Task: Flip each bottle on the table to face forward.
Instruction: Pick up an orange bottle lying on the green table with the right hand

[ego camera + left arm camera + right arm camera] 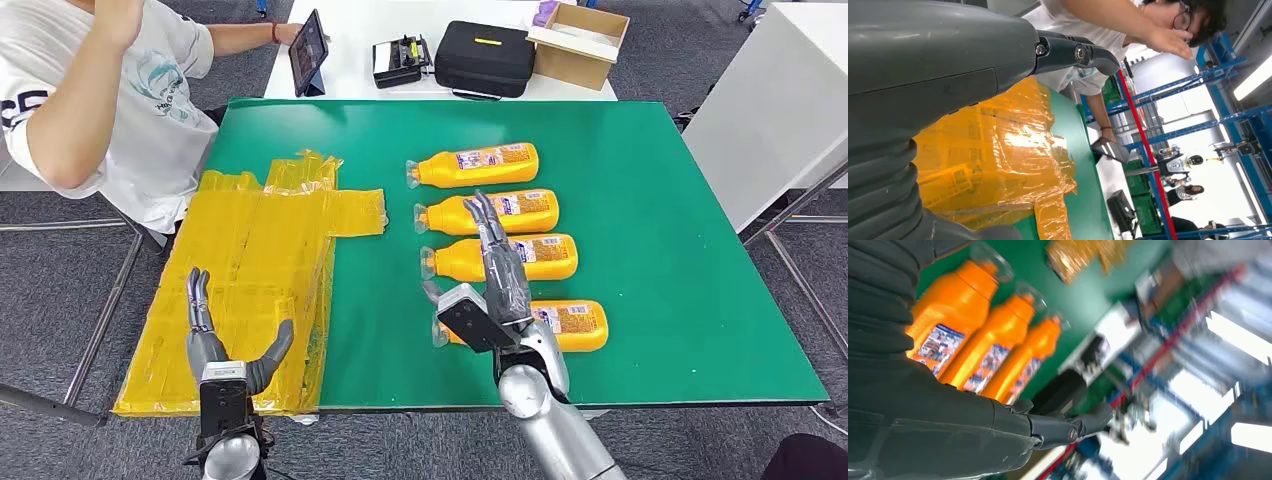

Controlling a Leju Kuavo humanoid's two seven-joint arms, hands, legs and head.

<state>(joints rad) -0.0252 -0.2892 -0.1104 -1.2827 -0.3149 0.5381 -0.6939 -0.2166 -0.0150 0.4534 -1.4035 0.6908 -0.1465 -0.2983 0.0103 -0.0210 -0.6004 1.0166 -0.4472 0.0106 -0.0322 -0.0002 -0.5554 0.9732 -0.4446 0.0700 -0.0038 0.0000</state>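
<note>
Nearest the camera, low on the left side, the left hand [222,350] hovers over the yellow plastic sheeting [260,270] with its fingers spread and nothing in them. That crinkled sheeting covers the left part of the green table [680,250]; a person in a white shirt [120,110] sits beyond its far left corner with an arm raised.

Moving right, four orange bottles lie on their sides in a column, caps pointing left and printed labels facing up. The farthest bottle [478,165] and the second bottle [520,210] lie apart from the hand or well below its fingertips; the third bottle [545,257] is partly crossed by the fingers, and the nearest bottle [572,325] appears beside the wrist. The right hand [497,268] reaches out flat over the column, fingers straight and released, holding nothing; the fingertips touch no bottle.

Since all four labels already show, the risk I see is a needless or clumsy contact. The bottles are round and lie close together, so a low sideways sweep of the outstretched fingers could roll one label-down or knock it into its neighbour. The wrist hangs well clear of the nearest bottle.

Behind the table, a tablet [308,52], a black case [486,58] and a cardboard box [578,42] sit on a white desk.
</note>
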